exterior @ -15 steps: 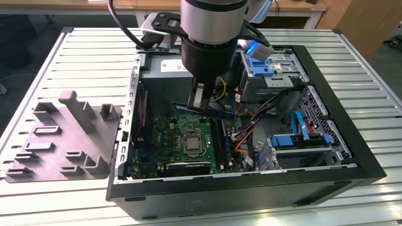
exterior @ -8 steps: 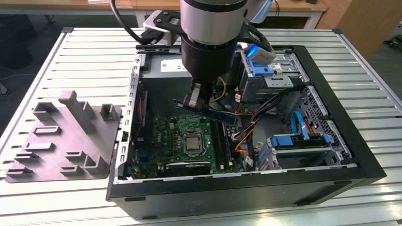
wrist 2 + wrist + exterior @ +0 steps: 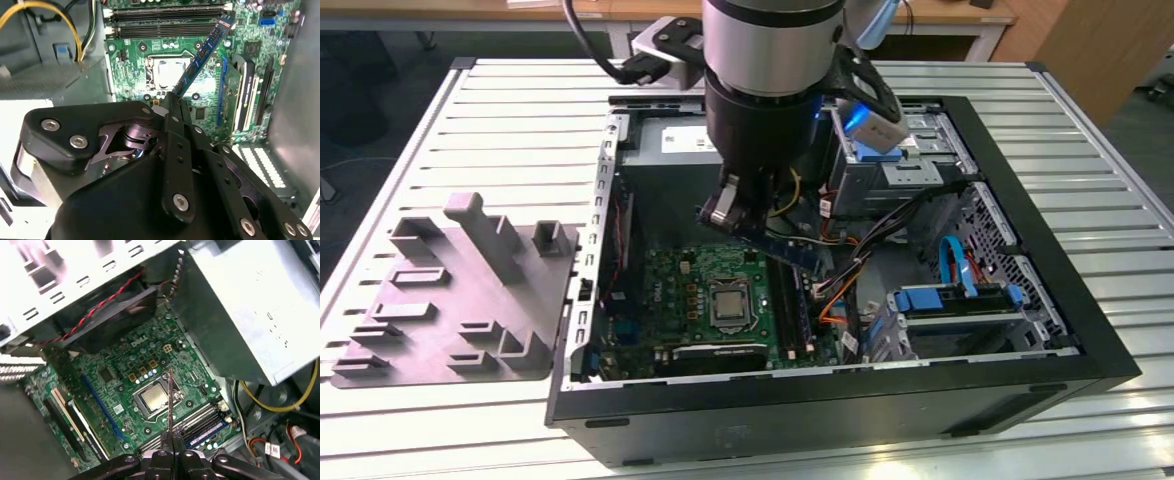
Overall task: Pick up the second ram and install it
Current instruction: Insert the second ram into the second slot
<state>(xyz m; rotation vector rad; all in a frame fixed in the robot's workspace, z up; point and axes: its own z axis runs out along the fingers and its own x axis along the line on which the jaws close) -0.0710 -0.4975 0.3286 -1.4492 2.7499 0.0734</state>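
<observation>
The second ram [image 3: 790, 250] is a thin dark bluish stick held tilted in the air inside the open computer case [image 3: 854, 400]. My gripper [image 3: 734, 215] is shut on one end of it. In the second wrist view the ram [image 3: 202, 52] slants away from the gripper [image 3: 172, 102] over the green motherboard [image 3: 240, 65], its far end near the black memory slots [image 3: 165, 17]. The first wrist view shows the ram [image 3: 170, 400] edge-on above the processor socket [image 3: 155, 399], rising from the gripper [image 3: 172, 442]. A blue stick [image 3: 207, 432] sits in the memory slots there.
A grey moulded fixture [image 3: 454, 290] lies on the slatted table at the exterior view's left. Inside the case are blue drive brackets [image 3: 954, 300], orange and yellow cables [image 3: 834, 300], and a metal drive cage [image 3: 907, 160]. The grey power supply box [image 3: 250, 315] is close by.
</observation>
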